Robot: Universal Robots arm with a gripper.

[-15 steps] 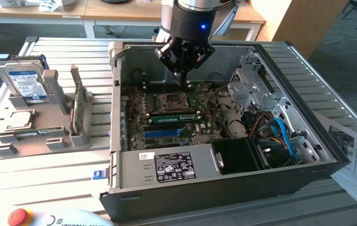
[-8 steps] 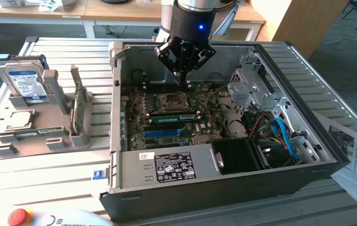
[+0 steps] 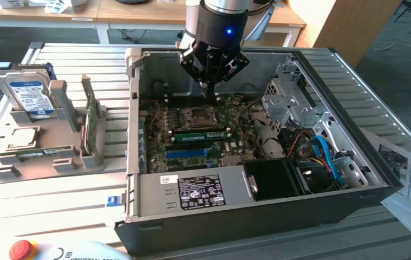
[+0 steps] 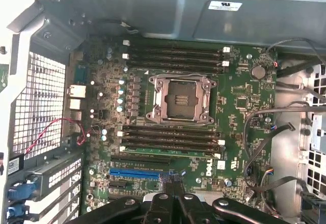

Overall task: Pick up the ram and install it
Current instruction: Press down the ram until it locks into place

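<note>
My gripper [image 3: 207, 89] hangs inside the open computer case [image 3: 378, 184], above the far memory slots [image 4: 175, 56] of the motherboard [image 4: 239, 96]. Its fingers [image 4: 173, 186] are shut with nothing between them. A long green ram stick [image 3: 201, 135] stands in a slot on the near side of the CPU socket [image 3: 194, 115], a short way in front of the gripper and apart from it. A near-identical green stick [image 3: 43, 153] stands on its long edge in the grey tray [image 3: 3, 173] at the exterior view's left.
The tray also carries a hard drive [image 3: 28, 92], a taller green card [image 3: 88, 122] standing on edge and a CPU [image 3: 21, 138]. Inside the case are a grey power supply [image 3: 198, 192], a drive cage [image 3: 288, 103] and loose cables [image 3: 324, 157]. A red stop button [image 3: 21, 249] sits near the front.
</note>
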